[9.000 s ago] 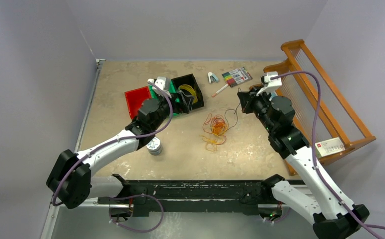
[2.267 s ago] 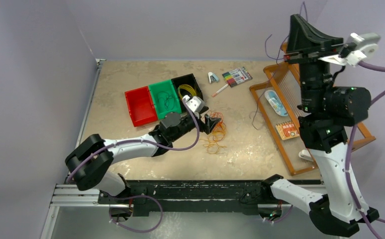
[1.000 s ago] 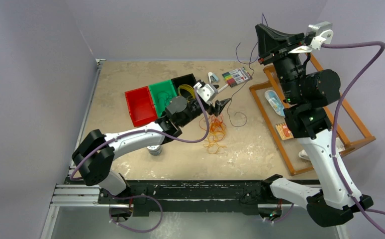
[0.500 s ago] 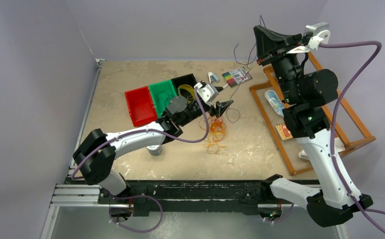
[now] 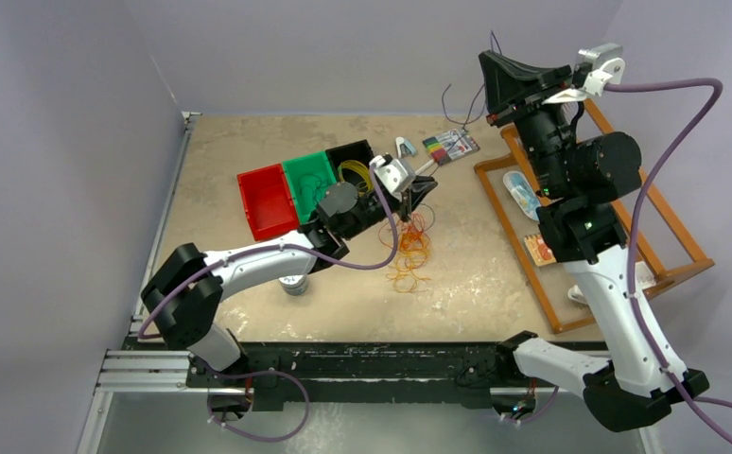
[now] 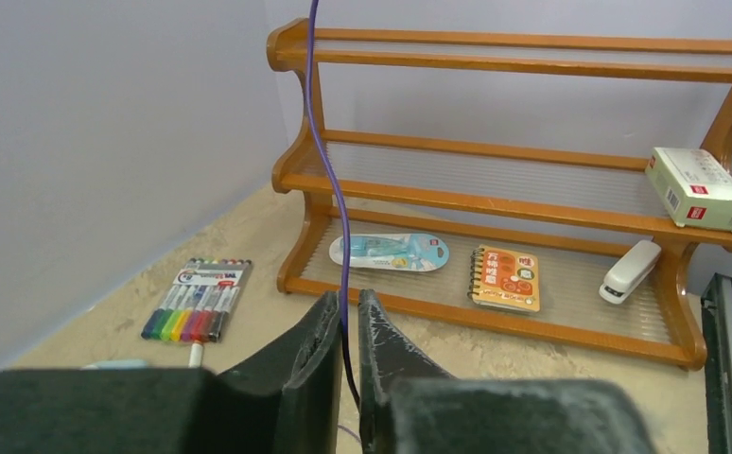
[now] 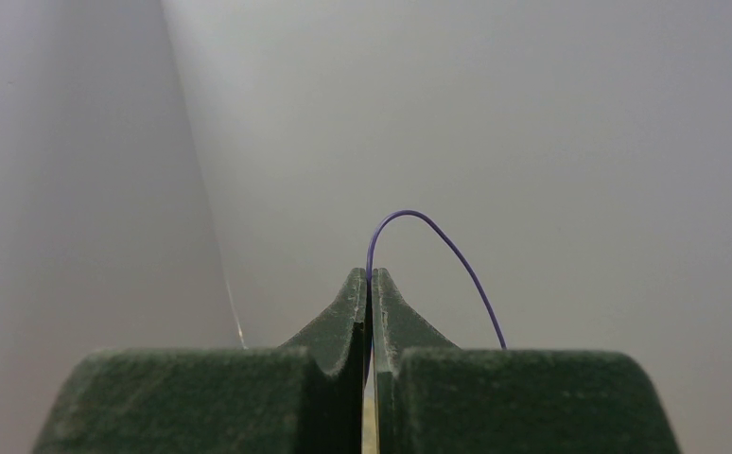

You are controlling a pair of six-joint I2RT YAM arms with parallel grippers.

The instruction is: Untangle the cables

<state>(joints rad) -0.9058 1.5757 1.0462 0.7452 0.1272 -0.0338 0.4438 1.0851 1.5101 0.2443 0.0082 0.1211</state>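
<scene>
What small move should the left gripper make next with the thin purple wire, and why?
Probably close the left gripper fully on the purple wire. It runs through the narrow slit between the fingers, while the right gripper, raised high, pinches it; a firm hold could help draw it clear of the orange tangle.

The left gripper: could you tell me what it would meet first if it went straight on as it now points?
Probably the wooden rack, at its upper part, or the wall behind; the left gripper points about level, well above the tabletop, though depth is unclear.
</scene>
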